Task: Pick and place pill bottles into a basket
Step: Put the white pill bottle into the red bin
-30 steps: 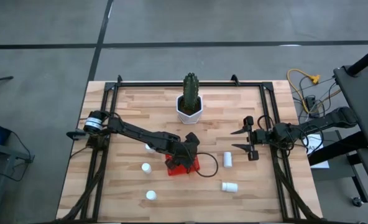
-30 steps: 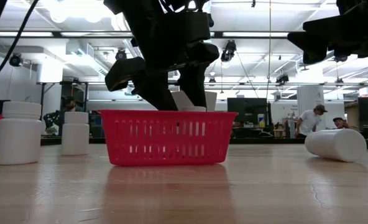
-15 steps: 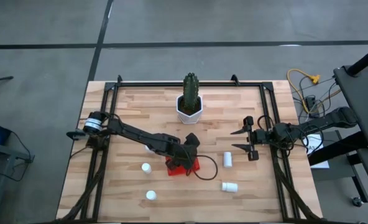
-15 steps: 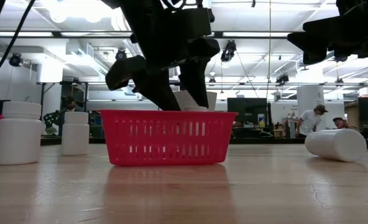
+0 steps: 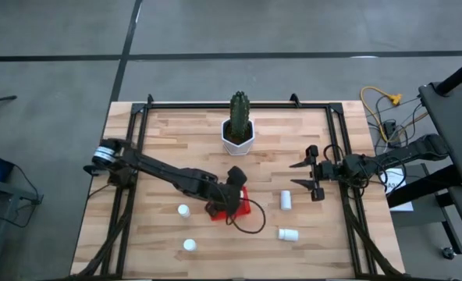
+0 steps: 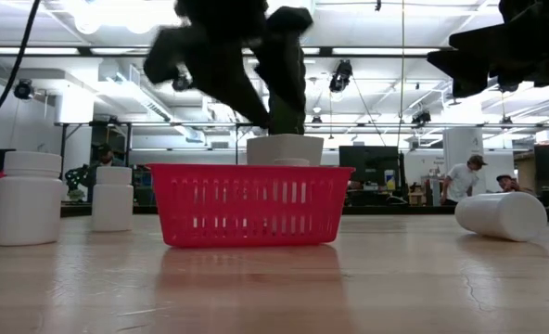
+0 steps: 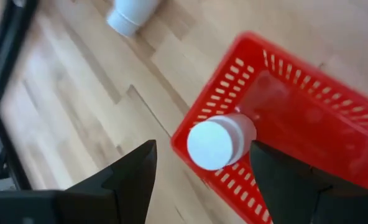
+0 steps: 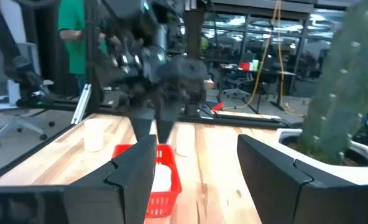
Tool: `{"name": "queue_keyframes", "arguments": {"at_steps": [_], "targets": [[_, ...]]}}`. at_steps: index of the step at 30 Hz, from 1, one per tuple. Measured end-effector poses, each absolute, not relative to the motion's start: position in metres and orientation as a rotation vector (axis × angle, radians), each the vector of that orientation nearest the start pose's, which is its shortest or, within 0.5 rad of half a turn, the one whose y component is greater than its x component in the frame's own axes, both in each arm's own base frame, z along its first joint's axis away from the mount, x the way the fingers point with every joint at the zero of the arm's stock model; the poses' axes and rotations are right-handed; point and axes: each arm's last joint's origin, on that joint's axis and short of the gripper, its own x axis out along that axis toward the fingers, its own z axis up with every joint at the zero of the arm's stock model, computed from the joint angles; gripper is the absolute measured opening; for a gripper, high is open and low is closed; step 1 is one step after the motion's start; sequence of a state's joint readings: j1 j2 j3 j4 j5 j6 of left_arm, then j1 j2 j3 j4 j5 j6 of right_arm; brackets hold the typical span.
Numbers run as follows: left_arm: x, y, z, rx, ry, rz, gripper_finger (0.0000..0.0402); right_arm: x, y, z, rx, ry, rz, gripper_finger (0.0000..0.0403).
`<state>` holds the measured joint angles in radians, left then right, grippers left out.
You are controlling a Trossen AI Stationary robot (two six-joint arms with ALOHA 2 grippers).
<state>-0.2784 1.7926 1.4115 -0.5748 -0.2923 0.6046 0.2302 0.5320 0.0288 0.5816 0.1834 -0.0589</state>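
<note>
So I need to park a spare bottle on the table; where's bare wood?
Bare wood lies left of the cactus pot, and between pot and right gripper. Crowded around the basket, under the left gripper.

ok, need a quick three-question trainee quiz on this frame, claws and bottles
1. True or false: the left claw, above the basket, is shut.
2. Where is the right claw? A: over the basket. B: near the right edge of the table. C: touching the left claw.
3. Fill in: the pill bottle lowest right in the high view lies on its ____.
Key: 1 false; 2 B; 3 side.
</note>
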Motion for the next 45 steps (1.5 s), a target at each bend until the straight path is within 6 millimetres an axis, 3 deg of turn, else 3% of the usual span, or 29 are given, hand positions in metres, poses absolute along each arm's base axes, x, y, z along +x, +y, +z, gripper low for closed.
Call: {"name": "queue_keyframes", "arguments": {"at_steps": [8,20,25,33,39,45], "targets": [[0.342,-0.095,0.268,0.703,0.852,-0.219,0.0238,0.13,0.025,0.18,-0.017,-0.078,0.044,0.0215],[0.279,-0.076,0.248,0.576,0.711,-0.151,0.0238,0.132,0.026,0.192,0.016,-0.104,0.048,0.0215],[0.242,-0.063,0.251,0.545,0.565,-0.061,0.0238,0.134,0.026,0.193,0.022,-0.101,0.047,0.0215],[0.189,-0.045,0.25,0.465,0.146,0.027,0.0237,0.138,0.027,0.194,0.029,-0.083,0.047,0.0215],[0.168,-0.025,0.24,0.407,0.033,0.125,0.0237,0.139,0.027,0.194,0.032,-0.077,0.046,0.0215],[0.16,-0.002,0.224,0.336,0.027,0.142,0.0237,0.14,0.027,0.193,0.036,-0.074,0.04,0.0215]]}}
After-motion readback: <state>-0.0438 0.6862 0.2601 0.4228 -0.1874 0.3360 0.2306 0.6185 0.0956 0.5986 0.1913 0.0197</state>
